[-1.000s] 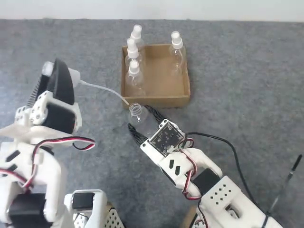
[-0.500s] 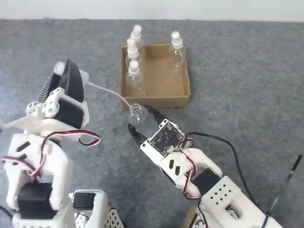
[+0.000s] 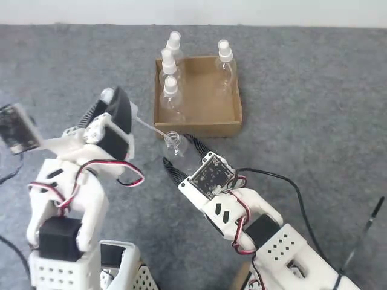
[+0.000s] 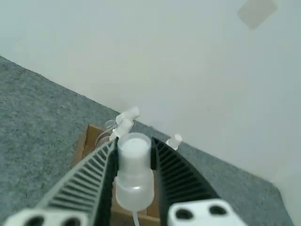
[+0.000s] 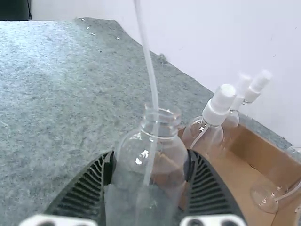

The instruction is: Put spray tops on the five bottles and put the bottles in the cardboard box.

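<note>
Since the earlier frame the left arm has swung toward the cardboard box point(image 3: 199, 127), bringing the dip tube point(image 5: 149, 89) of its spray top point(image 4: 134, 181) to the open bottle point(image 5: 141, 157). In the right wrist view the tube passes down through the bottle's mouth.

Surroundings: four capped bottles stand inside the box. Three point(image 3: 170, 90) line one side wall, and one point(image 3: 225, 55) stands at the opposite far corner. A black cable point(image 3: 294, 184) lies on the desk, on the near side of the box, beside the right arm.

Task item: the open bottle is clear plastic with a threaded neck, upright – just outside the box's near wall, at its corner. The right end effector point(image 3: 177, 151) is clamped on the bottle body. The left end effector point(image 4: 134, 141) is clamped on the white spray top, held off the same corner and tilted.

Surface: the desk point(image 3: 314, 90) carries grey felt-like covering – a plain white wall rises behind the box.
</note>
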